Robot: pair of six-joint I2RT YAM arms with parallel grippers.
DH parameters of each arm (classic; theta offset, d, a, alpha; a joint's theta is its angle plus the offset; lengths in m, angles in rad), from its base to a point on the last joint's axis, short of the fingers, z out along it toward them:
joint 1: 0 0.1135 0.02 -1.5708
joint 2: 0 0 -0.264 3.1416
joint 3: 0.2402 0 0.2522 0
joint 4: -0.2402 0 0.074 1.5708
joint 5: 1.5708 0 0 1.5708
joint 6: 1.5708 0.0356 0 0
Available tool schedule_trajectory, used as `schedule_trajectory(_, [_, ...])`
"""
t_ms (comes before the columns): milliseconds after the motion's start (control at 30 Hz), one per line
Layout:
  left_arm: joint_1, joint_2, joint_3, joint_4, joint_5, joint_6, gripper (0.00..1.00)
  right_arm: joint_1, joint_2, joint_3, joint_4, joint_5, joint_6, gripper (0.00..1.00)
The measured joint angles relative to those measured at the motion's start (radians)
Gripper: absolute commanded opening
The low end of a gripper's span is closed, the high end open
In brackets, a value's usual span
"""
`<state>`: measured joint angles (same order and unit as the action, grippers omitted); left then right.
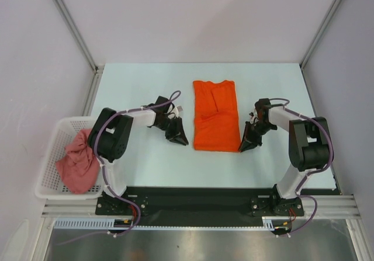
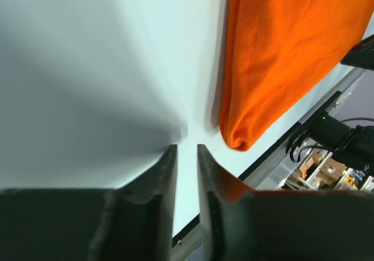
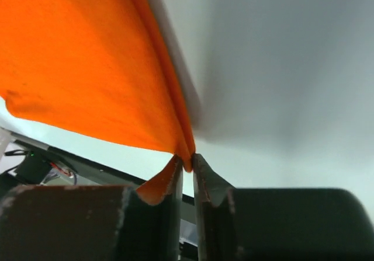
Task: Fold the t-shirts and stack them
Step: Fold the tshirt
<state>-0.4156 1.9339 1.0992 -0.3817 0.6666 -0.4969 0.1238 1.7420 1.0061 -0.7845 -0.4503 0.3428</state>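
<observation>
The orange t-shirt [image 1: 216, 115] lies folded into a long rectangle on the pale table [image 1: 140, 86]. My right gripper [image 1: 245, 146] is at its near right corner and is shut on that corner; the wrist view shows the cloth [image 3: 87, 56] pinched between the fingertips of the gripper [image 3: 188, 162]. My left gripper [image 1: 180, 137] sits just left of the near left corner. Its jaws [image 2: 187, 150] stand a little apart with only table between them, and the orange corner [image 2: 236, 135] is just beyond, untouched. The salmon-pink t-shirt [image 1: 78, 162] hangs crumpled in the basket.
A white lattice basket [image 1: 55, 138] stands off the table's left edge beside the left arm. A black rail [image 1: 193, 197] runs along the near edge. Grey walls close in the left, right and far sides.
</observation>
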Motion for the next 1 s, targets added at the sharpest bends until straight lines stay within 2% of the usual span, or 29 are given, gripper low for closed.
schedule_trajectory(33, [0.003,-0.014,-0.008,-0.014,-0.009,0.008,0.31,-0.007,-0.004,0.001,-0.012,0.012,-0.001,0.32])
schedule_trajectory(100, [0.006,-0.046,-0.015,-0.047,-0.031,0.026,0.36,-0.018,-0.009,0.012,-0.048,0.045,-0.007,0.37])
schedule_trajectory(133, [0.008,-0.065,-0.016,-0.061,-0.039,0.035,0.37,-0.023,-0.01,0.026,-0.068,0.06,-0.011,0.43])
schedule_trajectory(233, [0.008,-0.117,-0.01,-0.082,-0.043,0.049,0.36,-0.027,-0.011,0.09,-0.094,0.08,-0.03,0.47])
schedule_trajectory(300, [0.007,-0.127,0.018,-0.084,-0.032,0.049,0.32,-0.024,-0.011,0.147,-0.09,0.075,-0.038,0.45])
schedule_trajectory(367, [0.003,-0.125,0.051,-0.06,-0.016,0.034,0.31,-0.021,-0.009,0.191,-0.061,0.047,-0.037,0.38])
schedule_trajectory(433, [-0.003,-0.113,0.083,0.01,0.021,-0.01,0.3,-0.016,0.004,0.225,-0.013,0.007,-0.023,0.26])
schedule_trajectory(500, [-0.011,-0.087,0.099,0.092,0.052,-0.059,0.3,-0.014,0.032,0.246,0.055,-0.038,0.005,0.21])
schedule_trajectory(533, [-0.016,-0.066,0.109,0.14,0.069,-0.09,0.3,-0.014,0.056,0.252,0.11,-0.068,0.025,0.15])
schedule_trajectory(600, [-0.028,-0.011,0.123,0.225,0.092,-0.145,0.31,-0.013,0.107,0.259,0.199,-0.112,0.06,0.12])
schedule_trajectory(767, [-0.05,0.144,0.176,0.375,0.105,-0.248,0.37,-0.021,0.23,0.262,0.366,-0.207,0.138,0.1])
schedule_trajectory(1000, [-0.047,0.314,0.326,0.475,0.093,-0.332,0.37,-0.076,0.365,0.273,0.575,-0.334,0.265,0.09])
